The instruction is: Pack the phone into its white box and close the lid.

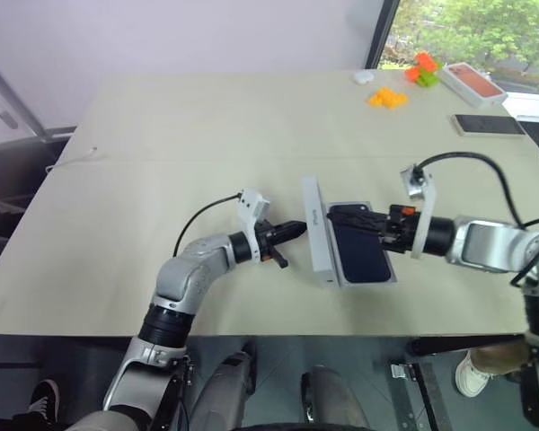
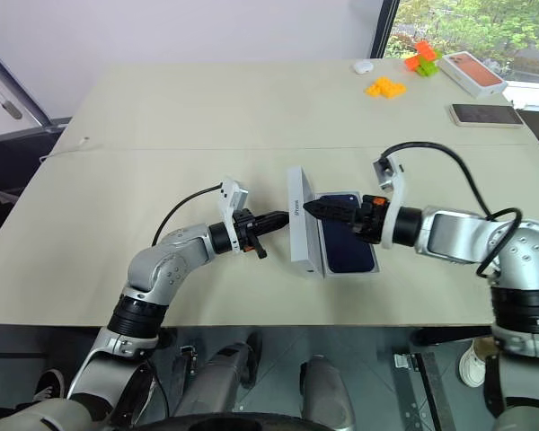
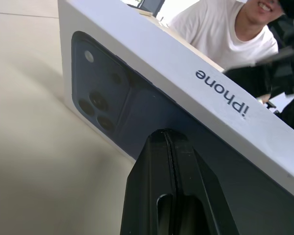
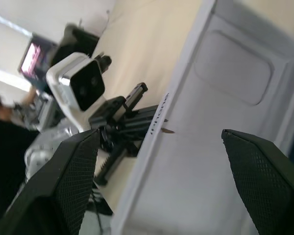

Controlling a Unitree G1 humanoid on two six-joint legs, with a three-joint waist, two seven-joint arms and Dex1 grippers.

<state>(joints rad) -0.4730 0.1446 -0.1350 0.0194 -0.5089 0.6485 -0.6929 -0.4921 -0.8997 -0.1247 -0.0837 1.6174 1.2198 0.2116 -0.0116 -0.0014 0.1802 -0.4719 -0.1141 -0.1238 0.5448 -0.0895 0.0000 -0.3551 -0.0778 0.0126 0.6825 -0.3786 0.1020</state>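
Observation:
The navy phone (image 1: 364,251) lies back up in the shallow white box (image 2: 350,273) near the table's front middle. Along the box's left side the lid (image 1: 316,229) stands on its long edge, "iPhone" lettering on the upward side. Its outer face (image 3: 112,105) carries a dark phone picture and its white inside (image 4: 220,112) has a rounded recess. My left gripper (image 1: 295,230) is shut, with its tips at the lid's outer face. From the right, my right gripper (image 1: 357,219) hovers open over the phone's far end, fingers (image 4: 73,171) spread wide toward the lid's inside.
At the far right of the table lie orange blocks (image 1: 386,97), orange and green blocks (image 1: 422,67), a white box with an orange-pink top (image 1: 472,83), a black phone (image 1: 488,124) and a small white object (image 1: 364,77). A person in a white shirt (image 3: 225,34) is off to my right.

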